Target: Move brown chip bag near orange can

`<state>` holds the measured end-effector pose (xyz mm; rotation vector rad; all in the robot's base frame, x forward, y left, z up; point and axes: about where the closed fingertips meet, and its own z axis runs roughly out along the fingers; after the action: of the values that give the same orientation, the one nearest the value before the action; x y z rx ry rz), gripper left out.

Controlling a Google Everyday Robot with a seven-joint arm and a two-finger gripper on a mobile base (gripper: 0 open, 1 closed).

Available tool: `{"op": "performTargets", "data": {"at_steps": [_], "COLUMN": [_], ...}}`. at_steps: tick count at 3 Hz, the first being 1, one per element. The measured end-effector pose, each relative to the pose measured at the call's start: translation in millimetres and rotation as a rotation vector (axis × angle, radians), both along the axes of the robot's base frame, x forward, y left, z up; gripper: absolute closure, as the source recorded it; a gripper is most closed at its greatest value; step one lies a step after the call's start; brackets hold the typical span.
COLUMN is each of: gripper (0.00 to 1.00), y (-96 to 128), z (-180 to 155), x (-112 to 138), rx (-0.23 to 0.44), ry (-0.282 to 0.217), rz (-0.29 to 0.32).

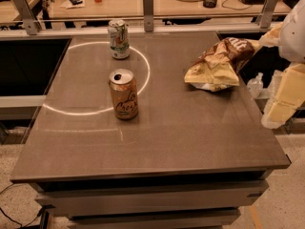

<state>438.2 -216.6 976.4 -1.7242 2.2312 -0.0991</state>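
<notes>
Jaws at brown chip bag top, open, not gripping; orange can upright, well apart

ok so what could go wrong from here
The brown chip bag is by the right edge of the table, with the hand at its right end; a weak hold could drop it off the side. Swept in too far, the bag may tip the upright orange can.

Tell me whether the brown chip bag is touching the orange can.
Apart. The camera view shows bare table between the brown chip bag and the orange can; the gripper is at the bag's upper right end.
</notes>
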Motion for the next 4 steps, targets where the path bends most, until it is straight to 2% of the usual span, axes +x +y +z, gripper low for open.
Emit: {"op": "performTargets", "data": {"at_steps": [2,3,4], "gripper": [0.00,0.00,0.00], "y": [0,-9,-29], "z": [2,3,3], "x": [4,20,47], "rx": [0.016,0.044,0.099], "ry": [-0.014,-0.086,-0.212], "rz": [-0.015,-0.032,-0.101]}}
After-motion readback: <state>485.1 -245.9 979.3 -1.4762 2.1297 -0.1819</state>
